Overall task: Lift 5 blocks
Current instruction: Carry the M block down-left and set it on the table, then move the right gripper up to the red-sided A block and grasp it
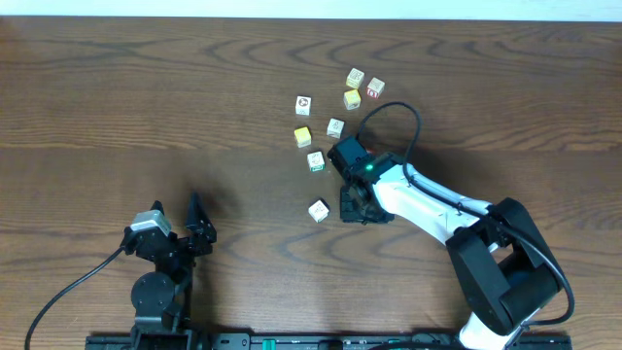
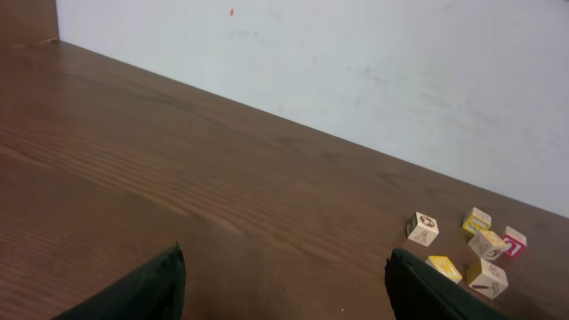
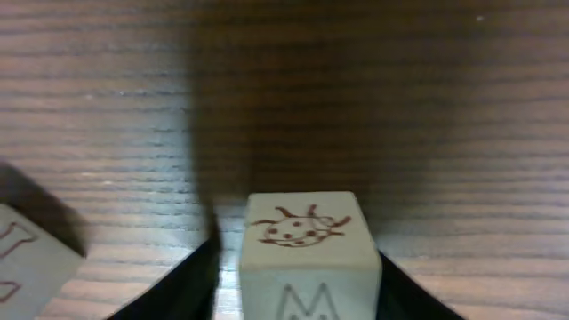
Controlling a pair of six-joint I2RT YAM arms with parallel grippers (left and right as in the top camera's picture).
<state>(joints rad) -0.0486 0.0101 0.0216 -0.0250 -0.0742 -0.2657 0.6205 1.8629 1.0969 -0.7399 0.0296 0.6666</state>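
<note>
Right jaws part-open, loosely astride ladybird block point(image 3: 307, 253), left jaws wide apart, empty

We are reading a single letter M on the near face of the cream block point(image 3: 307, 267), below its ladybird drawing point(image 3: 298, 228); the left block point(image 3: 27, 262) is showing red marks too cropped to read.
</note>
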